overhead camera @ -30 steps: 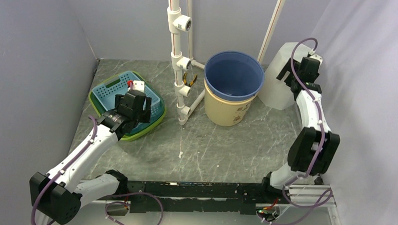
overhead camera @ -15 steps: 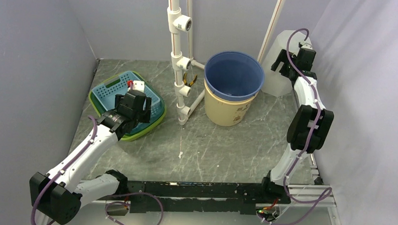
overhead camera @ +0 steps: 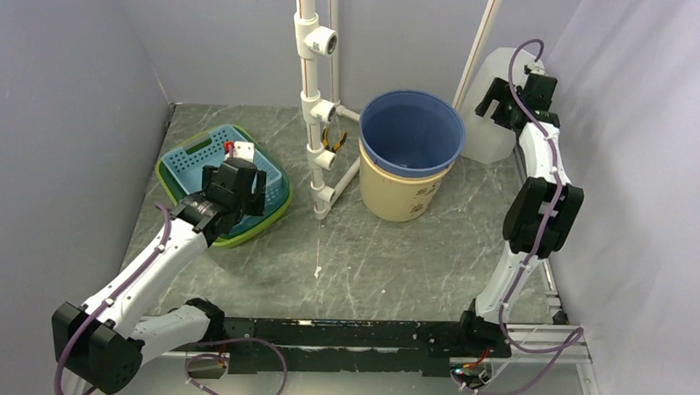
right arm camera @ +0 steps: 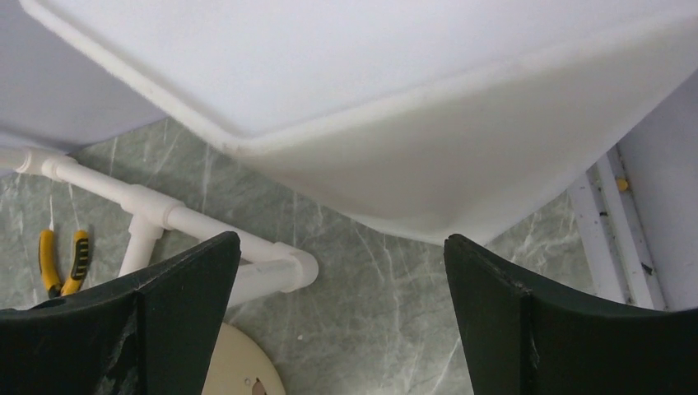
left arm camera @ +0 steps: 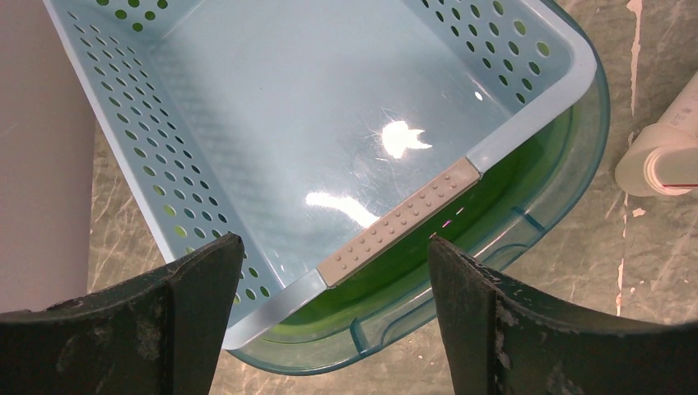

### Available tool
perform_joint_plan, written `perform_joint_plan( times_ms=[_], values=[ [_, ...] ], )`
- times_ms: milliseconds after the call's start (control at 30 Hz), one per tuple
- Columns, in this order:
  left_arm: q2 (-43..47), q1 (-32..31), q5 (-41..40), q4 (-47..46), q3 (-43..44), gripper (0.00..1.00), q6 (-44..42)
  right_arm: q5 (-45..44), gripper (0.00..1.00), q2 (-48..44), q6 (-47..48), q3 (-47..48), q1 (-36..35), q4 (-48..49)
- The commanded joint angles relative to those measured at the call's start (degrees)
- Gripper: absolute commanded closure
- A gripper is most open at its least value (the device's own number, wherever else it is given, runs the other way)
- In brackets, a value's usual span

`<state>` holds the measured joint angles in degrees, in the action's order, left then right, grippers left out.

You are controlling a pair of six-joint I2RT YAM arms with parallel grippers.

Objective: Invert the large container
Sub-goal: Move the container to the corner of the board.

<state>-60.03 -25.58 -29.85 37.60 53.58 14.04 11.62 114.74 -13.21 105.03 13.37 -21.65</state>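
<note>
The large container (overhead camera: 482,141), white and translucent, stands in the back right corner against the wall, its narrower end down. My right gripper (overhead camera: 499,106) hovers open beside its upper part and holds nothing. In the right wrist view the large container (right arm camera: 411,99) fills the top, with one corner hanging over the table just ahead of my right gripper (right arm camera: 342,243). My left gripper (overhead camera: 237,186) is open and empty over the blue perforated basket (left arm camera: 329,123). In its own wrist view the left gripper (left arm camera: 335,247) straddles the basket's grey handle.
A blue bucket (overhead camera: 410,134) sits nested in a beige bucket (overhead camera: 399,195) at the back centre. A white pipe frame (overhead camera: 311,73) stands left of the buckets, with yellow pliers (right arm camera: 62,255) at its foot. The blue basket (overhead camera: 198,157) rests in a green basin (overhead camera: 267,212).
The right arm has drawn back toward the corner. The large container went from leaning out over the table to standing closer to the wall. The left arm has not moved.
</note>
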Motion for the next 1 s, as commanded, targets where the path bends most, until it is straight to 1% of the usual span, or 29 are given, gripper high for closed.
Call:
perform_joint_plan(
  times_ms=[0,67,167,300,367,400,467,533,600,633,700,733,800,900,967],
  values=[
    [0.74,0.18,-0.95,-0.71,0.80,0.12,-0.86,0.74,0.01,-5.95,-2.06,-2.14,0.08,-0.65],
    [0.71,0.18,-0.70,-0.71,0.90,0.12,-0.82,0.18,0.01,-7.56,-2.29,-2.85,0.08,-0.74],
    [0.97,0.20,-0.36,-0.74,1.00,0.13,-0.90,-1.56,0.01,-8.81,-2.77,-0.96,0.08,-5.26],
    [1.71,0.18,-0.52,-0.82,0.82,0.12,-0.84,-2.31,0.01,-13.37,-5.07,-3.15,0.09,-6.55],
    [1.83,0.18,-0.77,-0.68,0.82,0.12,-0.65,-3.31,0.01,-15.88,-5.34,-5.25,0.15,-5.42],
    [1.93,0.18,-0.63,-0.73,0.82,0.12,-0.68,-4.25,0.01,-16.71,-5.52,-5.24,0.21,-5.61],
    [2.07,0.18,-0.25,-0.61,0.91,0.12,-0.71,-4.88,0.01,-17.08,-6.41,-2.14,0.34,-9.45],
    [2.26,0.18,-0.08,-0.52,0.91,0.13,-0.63,-3.14,0.04,-17.48,-8.14,0.44,0.35,-13.95],
    [2.47,0.18,-0.23,-0.54,0.82,0.12,-0.70,0.44,0.07,-19.00,-11.24,0.33,0.35,-17.82],
    [2.53,0.18,-0.51,-0.45,0.78,0.12,-0.69,3.33,0.07,-20.76,-12.42,-1.78,0.28,-17.70],
    [2.51,0.18,-1.30,-0.31,0.73,0.12,-0.29,10.58,0.08,-26.59,-14.24,-9.24,0.26,-11.12],
    [2.51,0.18,-1.38,-0.32,0.65,0.12,-0.09,12.50,0.08,-28.58,-15.41,-11.69,0.26,-7.83],
    [2.22,0.18,-0.67,-0.83,0.56,0.12,-0.30,11.16,0.10,-30.69,-17.13,-11.99,0.19,-9.64],
    [1.37,0.18,-0.47,-0.64,1.09,0.13,-0.23,15.54,0.15,-33.54,-18.47,-13.27,-0.23,-10.21],
    [1.11,0.18,-0.77,-0.75,1.26,0.13,-0.36,16.62,0.16,-35.52,-17.85,-14.69,-1.64,-10.52]
  ],
)
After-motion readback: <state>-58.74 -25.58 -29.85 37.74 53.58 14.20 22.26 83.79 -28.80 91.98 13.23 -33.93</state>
